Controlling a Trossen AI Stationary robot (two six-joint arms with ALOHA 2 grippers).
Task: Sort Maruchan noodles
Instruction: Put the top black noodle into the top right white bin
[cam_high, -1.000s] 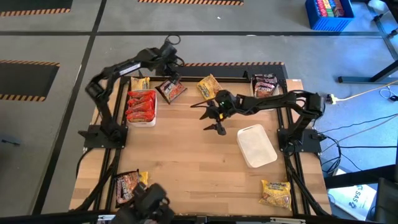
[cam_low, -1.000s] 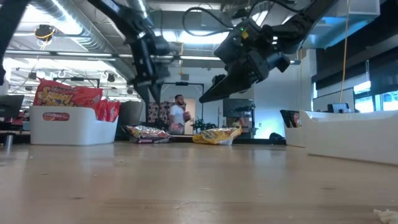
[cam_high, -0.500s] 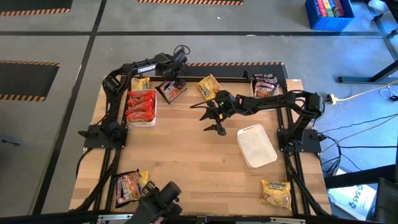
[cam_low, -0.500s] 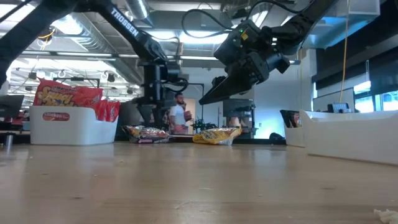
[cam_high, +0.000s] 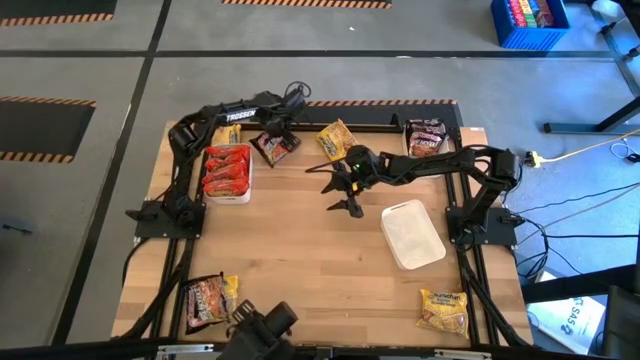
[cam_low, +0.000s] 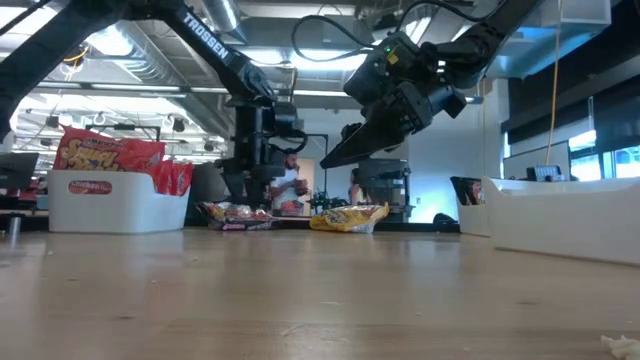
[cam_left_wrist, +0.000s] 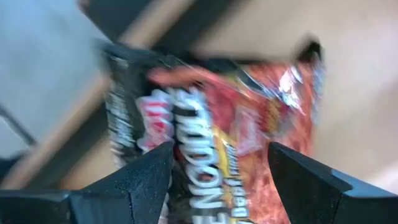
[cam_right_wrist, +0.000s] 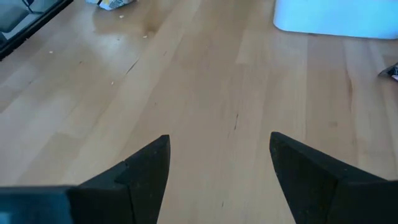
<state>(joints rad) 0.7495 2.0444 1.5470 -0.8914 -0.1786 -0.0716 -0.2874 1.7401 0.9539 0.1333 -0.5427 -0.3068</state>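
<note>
Nearest, at the table's front edge: crinkly dark and yellow packets (cam_high: 208, 297) at one corner, a yellow packet (cam_high: 444, 310) at the other. Mid-table: empty white tray (cam_high: 413, 233), smooth, rounded; right gripper (cam_high: 343, 189) above bare wood, fingers spread, holding nothing. Farther: white bin (cam_high: 228, 171) packed with red-orange packets. At the back edge: left gripper (cam_high: 272, 137), spread over a dark-and-red packet (cam_left_wrist: 217, 130) — label legible only in the wrist view — beside a yellow packet (cam_high: 337, 140) and a dark packet (cam_high: 426, 136).

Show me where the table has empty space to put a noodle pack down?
The wide bare wood between the red-filled tray, the empty white tray and the near-edge packets is free. The far edge is crowded: packets lie there, under the left gripper.
</note>
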